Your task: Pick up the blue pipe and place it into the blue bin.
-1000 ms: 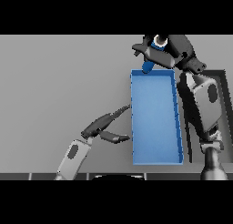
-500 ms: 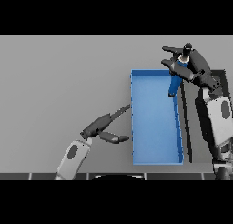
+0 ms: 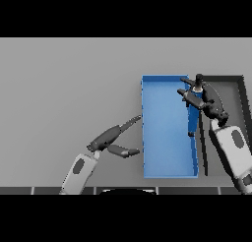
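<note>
left hand (image 3: 109, 137) sits on the grey table (image 3: 64, 88) just left of the blue bin (image 3: 165, 162); fingers straight and spread, thumb apart, tips reaching toward the bin's left wall; it holds nothing, idle.

blue bin: long rectangular tray, long axis running away from the robot; floor bare across its left and middle.

blue pipe (image 3: 194, 113): held in the right hand, above the bin's right wall; long axis runs along the bin's length, parallel to that wall; its upper end sticks out past the right hand's grip.

right hand (image 3: 203, 97): over the bin's far right corner, fingers closed round the pipe's upper end, holding it; the pipe stretches from below the fingers back toward the robot.

dark tray (image 3: 231, 83): just right of the bin, partly covered by the right arm.

judgement: the pipe is still held and has yet to be placed in the bin; right hand is the nearer one, and its next move would be to bring the pipe over the bin's floor and let it go.
</note>
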Tool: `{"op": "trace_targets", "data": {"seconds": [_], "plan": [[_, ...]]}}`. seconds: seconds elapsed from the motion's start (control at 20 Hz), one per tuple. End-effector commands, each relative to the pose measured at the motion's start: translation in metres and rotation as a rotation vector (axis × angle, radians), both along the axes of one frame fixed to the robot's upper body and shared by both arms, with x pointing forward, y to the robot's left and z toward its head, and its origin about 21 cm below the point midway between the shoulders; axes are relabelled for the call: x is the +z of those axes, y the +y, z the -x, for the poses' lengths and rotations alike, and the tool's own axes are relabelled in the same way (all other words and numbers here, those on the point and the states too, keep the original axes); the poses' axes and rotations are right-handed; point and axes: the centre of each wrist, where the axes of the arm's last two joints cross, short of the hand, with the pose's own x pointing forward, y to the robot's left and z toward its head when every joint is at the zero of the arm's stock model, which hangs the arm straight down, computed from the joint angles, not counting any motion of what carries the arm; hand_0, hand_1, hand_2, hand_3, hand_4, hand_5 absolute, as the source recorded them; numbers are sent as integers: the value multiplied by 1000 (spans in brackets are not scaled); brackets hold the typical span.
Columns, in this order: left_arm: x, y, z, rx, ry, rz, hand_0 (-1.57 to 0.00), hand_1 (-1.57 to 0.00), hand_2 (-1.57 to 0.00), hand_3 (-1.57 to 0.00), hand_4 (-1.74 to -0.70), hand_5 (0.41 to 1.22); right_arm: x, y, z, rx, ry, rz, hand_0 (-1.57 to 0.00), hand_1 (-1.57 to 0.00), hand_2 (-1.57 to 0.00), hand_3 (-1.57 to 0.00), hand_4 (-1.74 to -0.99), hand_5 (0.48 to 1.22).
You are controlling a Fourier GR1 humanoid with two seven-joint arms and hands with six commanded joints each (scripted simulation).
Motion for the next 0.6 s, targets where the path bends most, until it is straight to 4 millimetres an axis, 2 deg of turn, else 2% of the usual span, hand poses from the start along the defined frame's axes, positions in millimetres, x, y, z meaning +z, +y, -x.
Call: {"op": "trace_targets", "data": {"seconds": [0.0,0.1,0.15,0.2,0.25,0.35,0.4,0.55], "plan": [[3,-1,-2,5,-5,-8,1,1,1,1,-886,420,-6,-2,2,-16,28,36,-1571,-1571,-1571,-1127,-1741,1221],[2,1,0,2,-9,-11,1,1,1,1,-883,421,-17,2,5,-42,65,81,-1571,-1571,-1571,-908,-1741,1221],[0,0,0,0,1,-18,1,1,1,1,-883,421,-17,3,5,-62,67,100,-1571,-1548,-1571,-847,-1741,1221],[3,-3,-2,2,1,-20,1,1,1,1,-882,421,-20,4,3,-68,78,114,-1465,-1336,-1339,-788,-1678,1221],[1,-3,-3,7,2,-25,1,1,1,1,-881,422,-23,6,-1,-76,90,134,-1172,-1069,-1071,-630,-1592,1221],[0,-4,-1,-1,2,-13,1,1,1,1,-878,425,-28,7,-5,-71,127,181,-750,-684,-685,-403,-1413,1221],[1,-3,1,6,-4,-9,1,1,1,1,-878,427,-28,7,-6,-24,140,222,-599,-547,-548,-322,-1337,1221],[4,-2,1,2,4,-9,1,1,1,1,-881,429,-31,12,-5,98,187,344,-306,-279,-280,-164,-1175,1084]]}}
